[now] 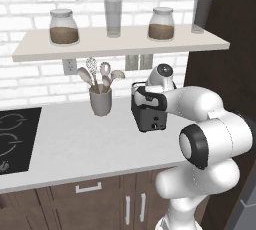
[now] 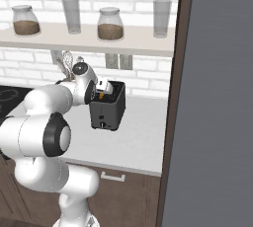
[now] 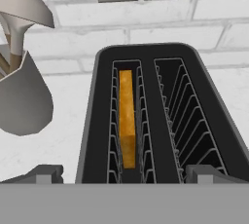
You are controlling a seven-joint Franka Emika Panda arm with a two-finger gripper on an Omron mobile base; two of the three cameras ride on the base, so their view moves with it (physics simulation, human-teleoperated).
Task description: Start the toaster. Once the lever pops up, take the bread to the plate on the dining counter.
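Observation:
The dark two-slot toaster point(image 1: 150, 118) point(image 2: 107, 110) point(image 3: 148, 121) stands on the white worktop near the brick wall. The bread point(image 3: 127, 121), golden-brown, sits down inside the left slot in the hand view, its top edge below the rim; the other slot is empty. My gripper point(image 1: 148, 95) point(image 2: 101, 86) point(image 3: 124, 175) hovers just above the toaster's top, pointing down at the slots. It is open, with its fingertips point(image 3: 46, 173) spread less wide than the toaster and holding nothing. The plate and the dining counter are out of view.
A grey utensil cup point(image 1: 101, 101) point(image 3: 22, 101) with spoons stands left of the toaster. Above hangs a shelf point(image 1: 120, 43) with jars and glasses. A black cooktop point(image 1: 15, 139) lies at far left. A tall dark panel point(image 2: 217, 122) walls off the right side.

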